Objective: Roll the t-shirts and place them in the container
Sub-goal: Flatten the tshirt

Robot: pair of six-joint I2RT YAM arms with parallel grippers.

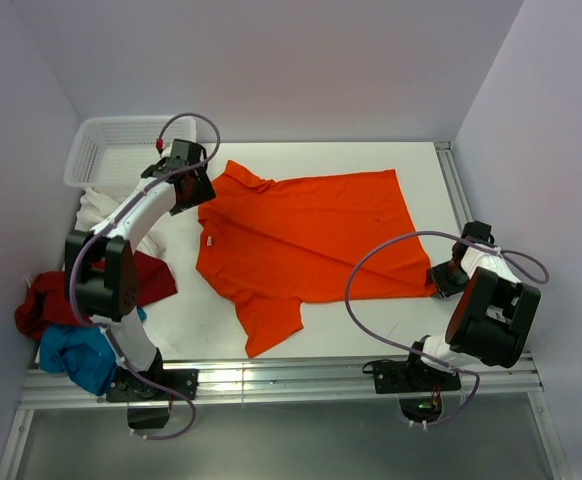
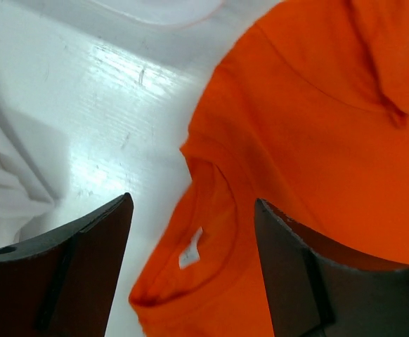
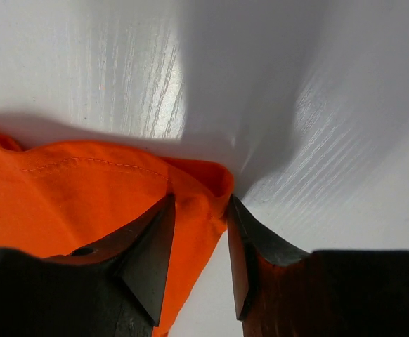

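Note:
A bright orange t-shirt [image 1: 311, 235] lies spread flat on the white table [image 1: 421, 160], its collar to the left. My left gripper [image 1: 203, 198] hovers over that collar, open. In the left wrist view the neck label [image 2: 189, 249] shows between the wide jaws of the left gripper [image 2: 192, 210], which touch no cloth. My right gripper [image 1: 434, 288] is at the shirt's near right hem corner. In the right wrist view its jaws [image 3: 201, 203] stand apart, with the orange corner [image 3: 85, 203] lying loosely between them. A white [image 1: 101, 210], a dark red [image 1: 46, 300] and a blue t-shirt [image 1: 76, 355] are heaped at the left.
A white mesh basket [image 1: 111, 150] stands at the back left corner, close behind my left arm. A metal rail [image 1: 291, 380] runs along the table's near edge, and another [image 1: 456, 190] along the right side. Walls close in on three sides.

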